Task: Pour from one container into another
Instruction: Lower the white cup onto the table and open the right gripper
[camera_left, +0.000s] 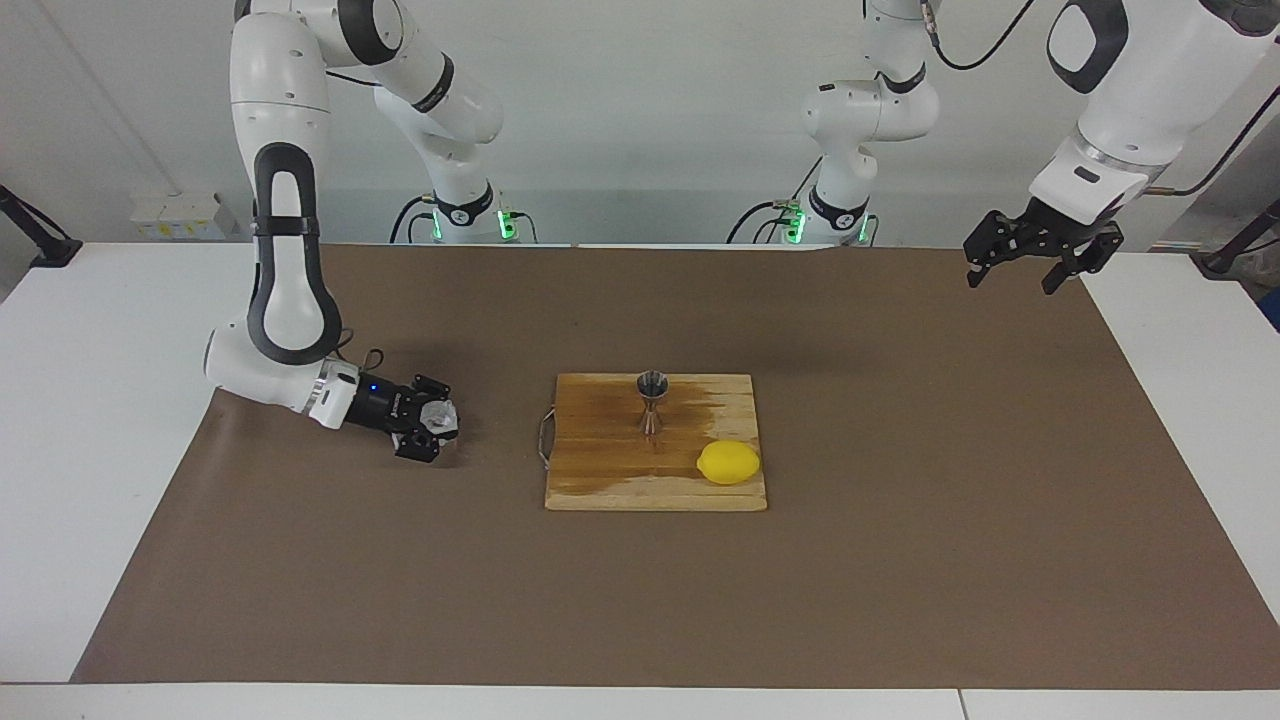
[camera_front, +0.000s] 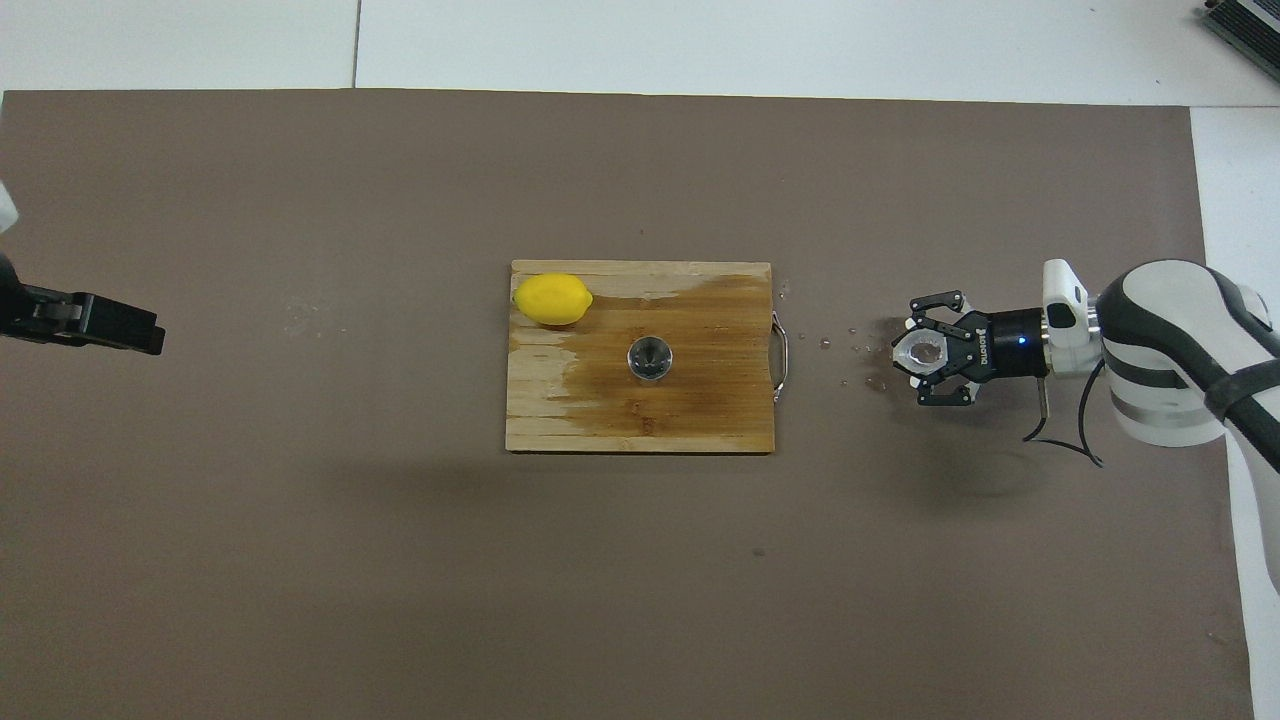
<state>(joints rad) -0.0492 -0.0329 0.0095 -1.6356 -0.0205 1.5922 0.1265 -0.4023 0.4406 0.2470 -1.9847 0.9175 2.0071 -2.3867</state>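
I'm seeing the right tool (camera_left: 432, 432) gripping the glass cup (camera_left: 437, 417) low over the worktop (camera_left: 900, 560) beside the cutting board (camera_left: 600, 480), jigger (camera_left: 652, 402) standing on it as the cup is set down, left tool (camera_left: 1035, 262) waiting open.

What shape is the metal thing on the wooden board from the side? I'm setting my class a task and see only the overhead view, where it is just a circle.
Observer: The jigger is an hourglass, two cones joined at a narrow waist, standing upright on the board.
Operator: Is the left gripper down on the table?
Observer: No. The left gripper hangs well up in the air over the left arm's end of the table, waiting.
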